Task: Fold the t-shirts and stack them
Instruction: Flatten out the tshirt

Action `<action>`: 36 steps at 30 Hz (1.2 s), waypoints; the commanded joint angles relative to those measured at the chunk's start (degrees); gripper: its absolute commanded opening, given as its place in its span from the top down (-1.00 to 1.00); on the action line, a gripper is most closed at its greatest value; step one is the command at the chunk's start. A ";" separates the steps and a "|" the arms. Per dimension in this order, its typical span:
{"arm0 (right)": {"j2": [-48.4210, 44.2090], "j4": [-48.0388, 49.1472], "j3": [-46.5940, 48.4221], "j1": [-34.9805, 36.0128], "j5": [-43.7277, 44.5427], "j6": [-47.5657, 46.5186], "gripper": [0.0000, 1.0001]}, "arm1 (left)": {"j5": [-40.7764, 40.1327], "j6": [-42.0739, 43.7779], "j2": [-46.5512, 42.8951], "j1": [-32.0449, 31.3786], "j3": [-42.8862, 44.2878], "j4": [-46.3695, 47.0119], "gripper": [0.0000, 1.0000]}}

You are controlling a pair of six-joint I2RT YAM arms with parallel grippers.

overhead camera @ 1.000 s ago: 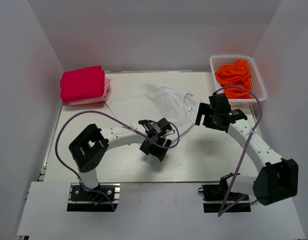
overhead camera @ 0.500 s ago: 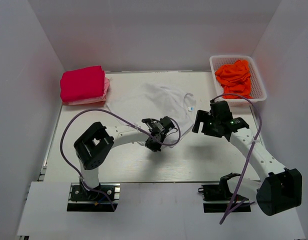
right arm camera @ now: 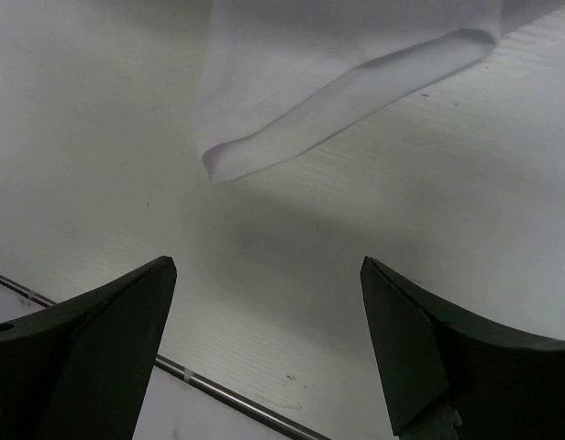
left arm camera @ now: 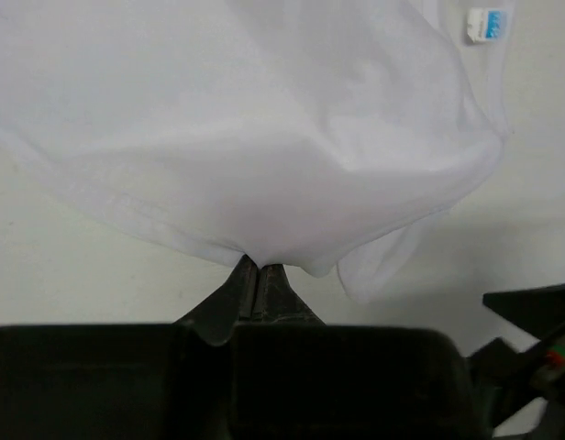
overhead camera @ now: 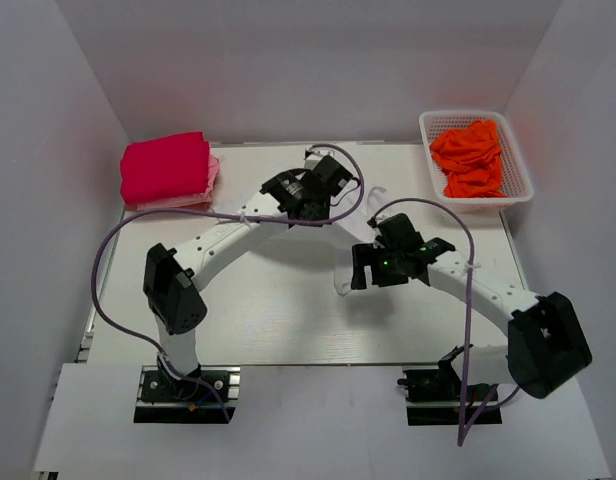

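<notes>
My left gripper [left arm camera: 256,268] is shut on a fold of the white t-shirt [left arm camera: 264,156], which billows ahead of the jaws with its neck label [left arm camera: 489,23] at the upper right. From above, that gripper [overhead camera: 306,196] is stretched to the back middle of the table, and a hanging end of the white shirt [overhead camera: 343,278] trails toward my right gripper [overhead camera: 363,268]. The right gripper [right arm camera: 267,275] is open above the table, with a corner of the white shirt [right arm camera: 356,82] just beyond its fingertips. A folded crimson-pink shirt [overhead camera: 165,168] lies on a paler pink one [overhead camera: 214,172] at the back left.
A white lattice basket [overhead camera: 424,130] at the back right holds crumpled orange shirts [overhead camera: 470,155]. Purple cables loop over both arms. White walls close in the table on three sides, and the table's front edge [right arm camera: 218,390] runs just below the right fingertips.
The left gripper shut on the white shirt near the table's middle and carried it toward the back. The right gripper swung left and nearer, to the shirt's trailing end.
</notes>
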 commanded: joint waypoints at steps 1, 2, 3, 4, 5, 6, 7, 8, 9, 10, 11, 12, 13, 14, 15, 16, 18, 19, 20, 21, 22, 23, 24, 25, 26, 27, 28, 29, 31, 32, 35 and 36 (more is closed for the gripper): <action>4.66 2.51 3.89 2.76 3.10 1.59 -0.74 | -5.72 -3.98 4.22 2.11 9.16 -9.46 1.00; 5.37 2.51 4.68 3.21 2.86 1.70 -0.74 | -5.73 -3.99 5.36 2.64 13.71 -10.62 1.00; 5.82 2.68 5.04 4.86 3.29 2.48 -0.74 | -5.73 -3.99 7.20 3.69 15.67 -11.50 1.00; 6.95 2.94 5.04 5.66 4.25 2.23 -0.70 | -5.73 -3.46 8.00 3.70 17.34 -12.73 1.00; 7.22 3.73 5.13 6.37 5.05 2.57 -0.70 | -5.73 -3.46 8.70 4.57 19.88 -13.44 1.00; 7.57 4.17 4.69 8.55 7.75 2.93 -0.67 | -5.73 -3.46 9.23 5.45 20.78 -14.06 1.00; 7.75 6.18 4.34 9.27 8.56 2.49 -0.63 | -5.03 -3.46 9.76 5.46 21.39 -14.58 1.00; 7.67 8.11 3.29 9.88 9.79 3.19 -0.60 | -5.02 -2.94 9.76 6.24 21.40 -14.59 1.00; 8.19 10.04 3.02 11.28 10.06 3.80 -0.52 | -4.50 -2.93 9.76 6.95 21.40 -14.59 1.00; 8.19 10.85 2.93 11.47 10.06 3.81 -0.52 | -4.50 -2.93 9.76 6.95 21.40 -14.59 1.00; 9.50 11.64 3.45 12.08 11.02 4.94 -0.48 | -4.50 -2.93 9.76 7.48 20.09 -14.59 1.00; 10.21 12.08 4.07 12.70 11.03 5.30 -0.44 | -4.50 -2.93 9.24 8.00 19.30 -14.59 1.00; 10.91 12.35 4.51 13.05 10.86 6.00 -0.44 | -3.97 -2.93 8.71 8.01 17.55 -14.59 1.00; 12.66 12.61 5.12 13.58 11.99 6.96 -0.41 | -3.27 -2.93 7.40 8.01 16.40 -13.37 1.00; 13.98 12.70 5.74 14.10 12.00 6.88 -0.41 | -3.27 -2.93 6.78 8.62 15.35 -12.75 1.00; 14.78 12.79 6.09 14.54 12.17 8.28 -0.41 | -2.74 -3.45 6.17 8.62 13.68 -12.22 1.00; 17.33 12.00 6.53 14.72 14.10 8.99 -0.39 | -2.22 -3.46 4.85 9.24 12.35 -10.91 1.00; 17.77 11.74 6.54 15.07 15.06 9.25 -0.39 | -2.21 -3.46 4.84 9.24 11.56 -10.90 1.00; 18.38 12.08 6.36 15.08 15.94 9.52 -0.28 | -2.21 -3.46 4.32 9.76 11.56 -10.38 1.00; 18.82 12.87 6.27 15.16 16.39 10.04 -0.21 | -1.69 -3.46 4.32 9.77 10.95 -10.37 1.00; 19.00 14.01 5.84 15.34 16.57 10.05 -0.18 | -1.68 -3.46 4.32 9.77 10.94 -9.85 1.00; 19.26 14.11 5.75 15.34 16.65 10.14 0.00 | -1.68 -3.46 4.32 9.77 10.94 -9.84 1.00; 20.22 13.93 6.01 15.17 17.53 10.75 0.17 | -1.68 -3.46 3.79 9.77 10.94 -9.84 1.00; 20.50 13.58 6.44 15.25 17.97 10.84 0.35 | -1.68 -3.46 3.79 9.77 10.42 -9.84 1.00; 20.50 13.75 6.45 15.34 18.23 10.84 0.55 | -1.68 -3.46 3.79 9.77 10.41 -9.84 1.00; 20.15 13.76 6.27 15.17 19.54 11.62 1.00 | -1.68 -3.46 3.79 10.29 10.41 -9.84 1.00; 19.80 13.76 6.10 15.16 20.08 12.24 1.00 | -2.38 -3.46 3.27 10.29 10.41 -9.84 1.00; 19.36 13.67 6.27 14.82 20.26 12.51 1.00 | -2.39 -3.46 3.26 10.29 10.41 -9.84 1.00; 15.06 11.13 6.97 14.81 23.24 12.68 1.00 | -3.96 -3.46 2.74 10.82 11.81 -11.07 1.00; 11.83 10.42 7.41 14.12 24.55 12.16 1.00 | -4.75 -3.46 2.73 11.34 12.69 -11.07 1.00; 3.92 4.20 11.34 13.06 31.49 9.27 1.00 | -8.09 -3.46 1.51 11.88 16.99 -12.83 1.00; 2.67 2.70 12.41 11.92 33.25 8.91 1.00 | -9.67 -3.46 1.50 12.40 19.53 -13.35 1.00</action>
